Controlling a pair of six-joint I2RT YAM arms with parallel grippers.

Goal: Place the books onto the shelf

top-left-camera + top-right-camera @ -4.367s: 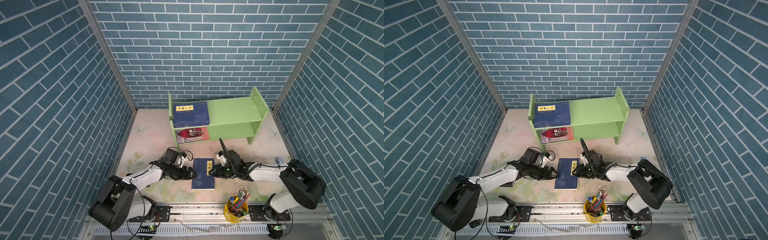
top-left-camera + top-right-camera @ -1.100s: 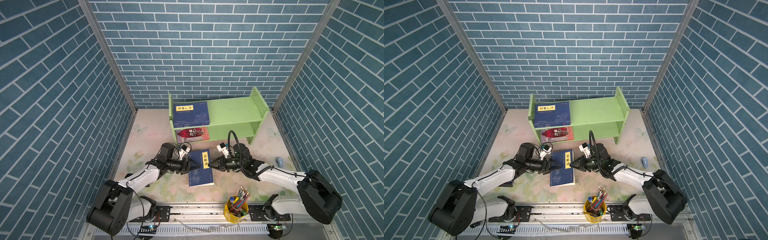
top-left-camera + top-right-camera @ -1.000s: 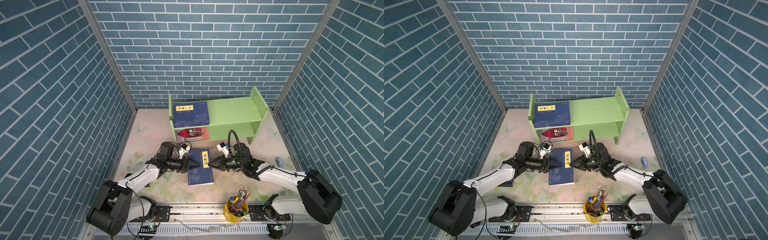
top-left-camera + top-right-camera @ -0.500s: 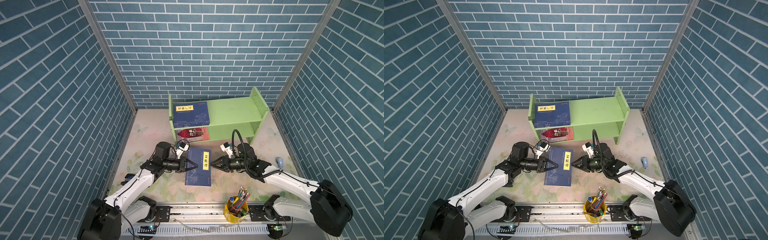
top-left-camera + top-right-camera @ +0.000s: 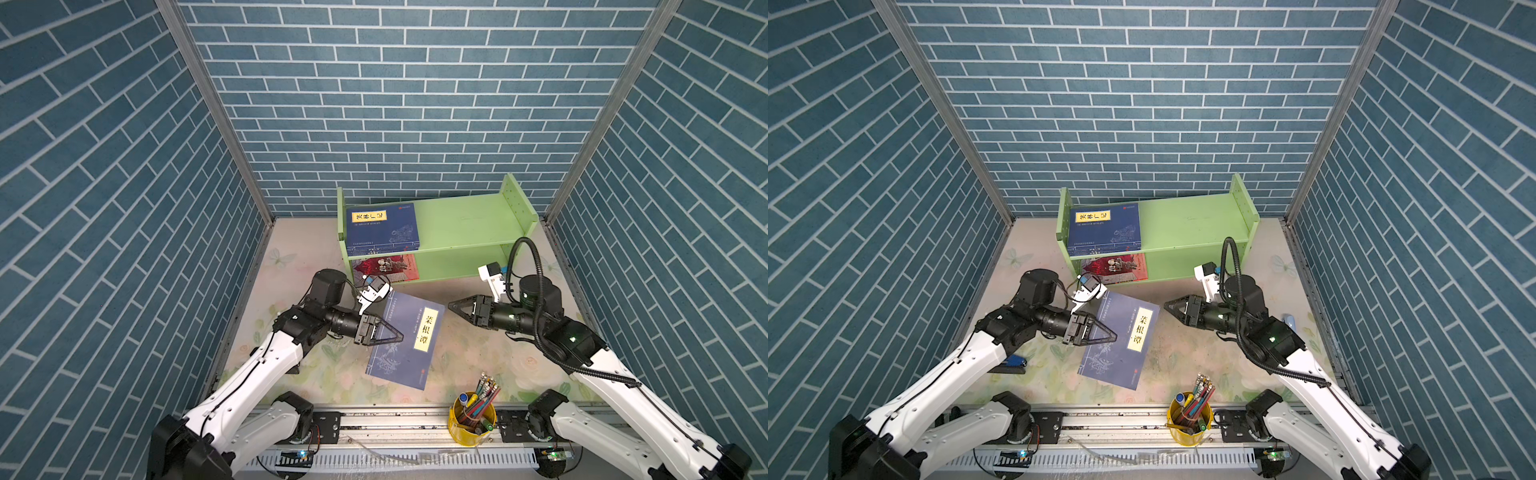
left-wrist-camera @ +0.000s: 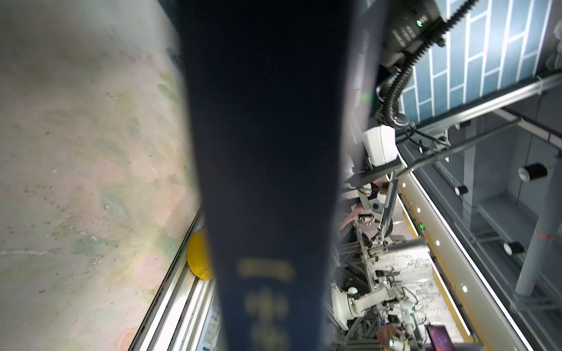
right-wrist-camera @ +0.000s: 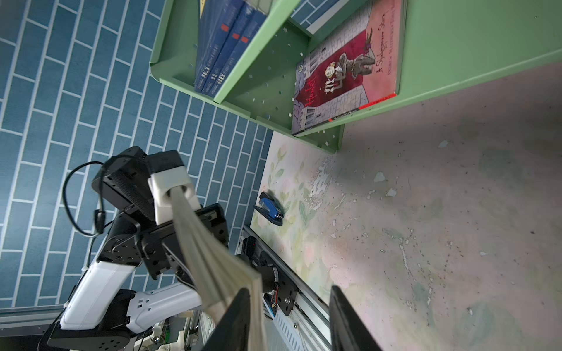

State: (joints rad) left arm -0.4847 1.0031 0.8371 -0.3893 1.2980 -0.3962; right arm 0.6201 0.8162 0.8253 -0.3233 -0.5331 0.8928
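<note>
Now, in both top views, the left hand point(image 5: 397, 337) has closed on the edge of the blue book point(image 5: 405, 357) and holds it tilted above the counter point(image 5: 299, 266), near the green shelf point(image 5: 461, 226). The right hand point(image 5: 455, 309) has let go and pulled back, open. In the left wrist view, the book fills the middle. In the right wrist view, its fingers point(image 7: 343, 319) stand apart with nothing between. I think the left hand must shelve it alone.
</note>
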